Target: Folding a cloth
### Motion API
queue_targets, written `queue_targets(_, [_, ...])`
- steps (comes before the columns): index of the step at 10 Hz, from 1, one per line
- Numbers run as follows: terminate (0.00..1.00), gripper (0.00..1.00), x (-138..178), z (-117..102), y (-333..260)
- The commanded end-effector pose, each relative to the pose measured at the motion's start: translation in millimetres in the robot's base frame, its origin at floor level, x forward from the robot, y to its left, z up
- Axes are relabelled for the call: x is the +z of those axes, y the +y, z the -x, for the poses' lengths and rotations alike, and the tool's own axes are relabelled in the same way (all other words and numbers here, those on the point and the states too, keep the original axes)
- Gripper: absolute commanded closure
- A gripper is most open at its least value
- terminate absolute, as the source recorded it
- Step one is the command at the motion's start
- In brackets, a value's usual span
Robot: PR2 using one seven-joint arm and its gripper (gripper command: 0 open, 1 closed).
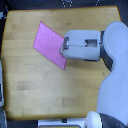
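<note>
One thin, flat, plain pink-magenta fabric cloth (48, 42) is lying on the light wooden tabletop (45, 85), spread out with its straight edges running at a slant to the table's edges, so that it is showing as a tilted four-sided sheet in the upper middle of the exterior view. Its upper corner is pointing toward the far edge of the table, and its lower corner is sitting near the table's middle. One robot arm, pale grey and rounded (116, 60), is reaching in from the exterior view's right, bending at a bulky elbow and extending across the wood toward the sheet. Its boxy grey gripper (63, 47) is hanging over the cloth's edge on the exterior view's right, covering part of that side, with its tip pointing toward the exterior view's left. Whether its fingers are apart, together, or pinching the fabric is something I cannot tell, since the picture is too blurred and the fingertips are merging with the housing. Dark surroundings are framing the table, and a pale object is showing partly at the exterior view's left edge.
</note>
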State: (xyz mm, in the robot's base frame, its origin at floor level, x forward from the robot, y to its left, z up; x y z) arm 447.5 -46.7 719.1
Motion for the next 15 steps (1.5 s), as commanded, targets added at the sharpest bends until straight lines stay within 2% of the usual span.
queue_targets(1, [0.0, 1.0, 0.5, 1.1, -2.8])
queue_targets(12, [0.0, 1.0, 12.5, 0.0, -7.1])
queue_targets(15, [0.0, 1.0, 26.8, -3.3, -5.7])
